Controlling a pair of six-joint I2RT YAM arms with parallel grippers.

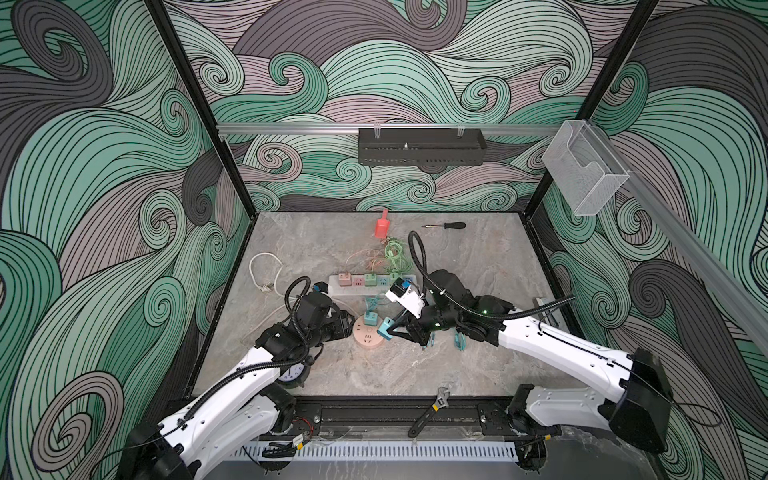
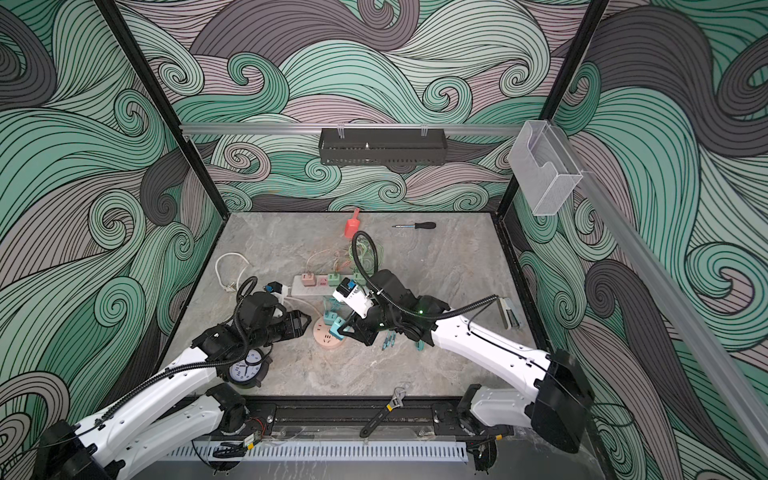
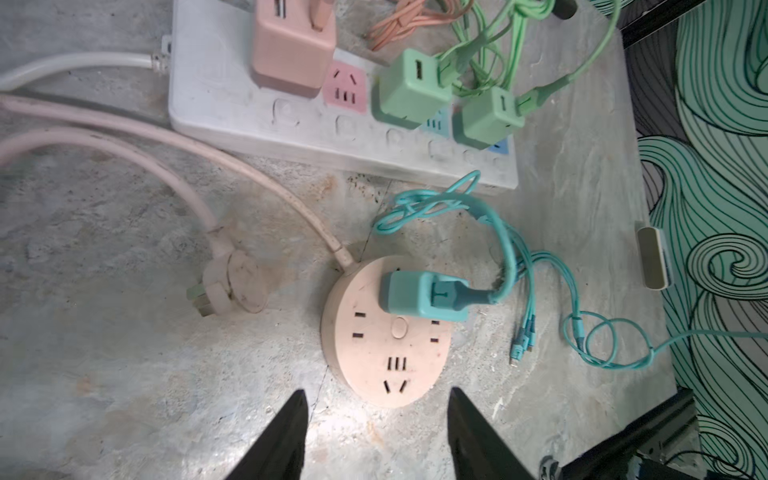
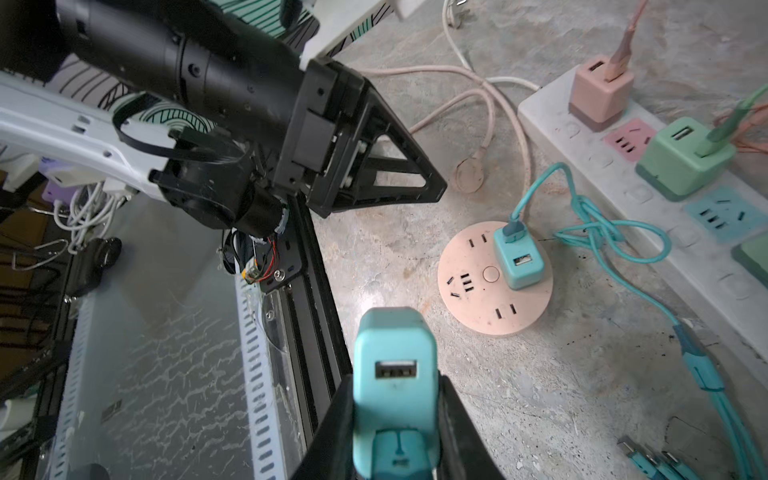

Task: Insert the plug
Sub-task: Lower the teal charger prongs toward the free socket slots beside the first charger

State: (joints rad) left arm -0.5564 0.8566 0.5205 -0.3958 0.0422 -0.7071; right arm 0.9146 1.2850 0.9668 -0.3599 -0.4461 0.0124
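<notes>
No lettering can be read; the numerals on the clock (image 2: pixel 245 371), near left, are too small.

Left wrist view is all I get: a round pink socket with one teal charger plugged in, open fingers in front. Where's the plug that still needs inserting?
Observer: The right gripper is shut on a second teal charger, just beside the round socket.
Operator: Any cable in that one?
Observer: Yes, a teal one, though one USB port shows empty in the right wrist view.
Operator: Anything near my arm's elbow?
Observer: A clock lies partly under the left arm.
</notes>
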